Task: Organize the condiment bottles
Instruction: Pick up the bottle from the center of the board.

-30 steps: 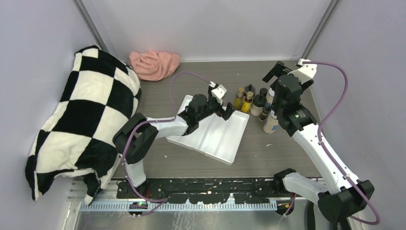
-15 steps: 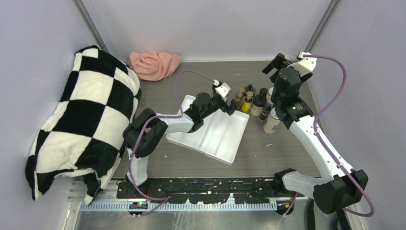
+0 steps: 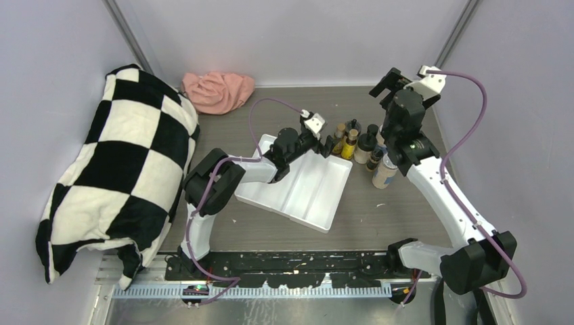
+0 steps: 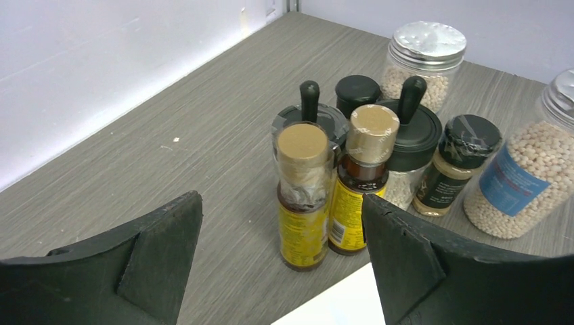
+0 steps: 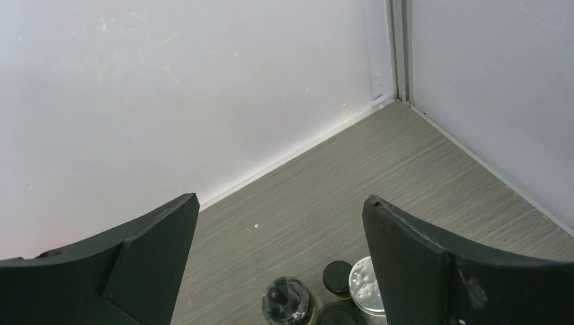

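The condiment bottles (image 3: pixel 359 145) stand clustered on the table right of the white tray (image 3: pixel 298 193). In the left wrist view, two slim yellow brown-capped bottles (image 4: pixel 302 196) (image 4: pixel 357 183) stand in front. Behind them are two black-lidded jars (image 4: pixel 409 135), two small dark bottles (image 4: pixel 457 166) and two silver-lidded shakers (image 4: pixel 423 64). My left gripper (image 3: pixel 325 145) (image 4: pixel 281 198) is open, low over the tray's far corner and just short of the yellow pair. My right gripper (image 3: pixel 386 84) (image 5: pixel 281 198) hangs open, high above the cluster's far side, holding nothing.
A checkered black-and-white cushion (image 3: pixel 115 169) fills the left side. A pink cloth (image 3: pixel 218 90) lies at the back wall. Side walls stand close on the right and behind the bottles. The right arm's forearm (image 3: pixel 406 145) overhangs one shaker.
My left gripper has moved slightly back toward the yellow bottles. The right gripper has drifted slightly back toward the far wall.
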You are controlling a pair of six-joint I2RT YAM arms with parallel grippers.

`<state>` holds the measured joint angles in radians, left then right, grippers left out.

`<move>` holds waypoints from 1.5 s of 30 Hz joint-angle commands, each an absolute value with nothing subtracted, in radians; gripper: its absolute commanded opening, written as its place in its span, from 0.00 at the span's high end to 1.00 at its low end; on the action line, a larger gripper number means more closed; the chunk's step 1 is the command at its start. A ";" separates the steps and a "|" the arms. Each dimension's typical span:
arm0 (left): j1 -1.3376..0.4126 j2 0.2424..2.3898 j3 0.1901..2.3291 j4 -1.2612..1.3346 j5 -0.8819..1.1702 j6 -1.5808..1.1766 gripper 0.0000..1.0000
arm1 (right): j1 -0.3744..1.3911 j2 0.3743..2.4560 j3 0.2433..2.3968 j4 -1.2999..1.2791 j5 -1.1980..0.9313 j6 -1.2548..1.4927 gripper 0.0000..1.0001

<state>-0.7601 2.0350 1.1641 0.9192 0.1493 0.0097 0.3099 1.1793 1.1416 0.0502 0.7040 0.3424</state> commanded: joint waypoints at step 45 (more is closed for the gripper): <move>-0.729 2.150 1.345 0.933 0.296 -0.075 0.18 | 0.297 1.216 1.212 0.112 0.670 0.322 0.04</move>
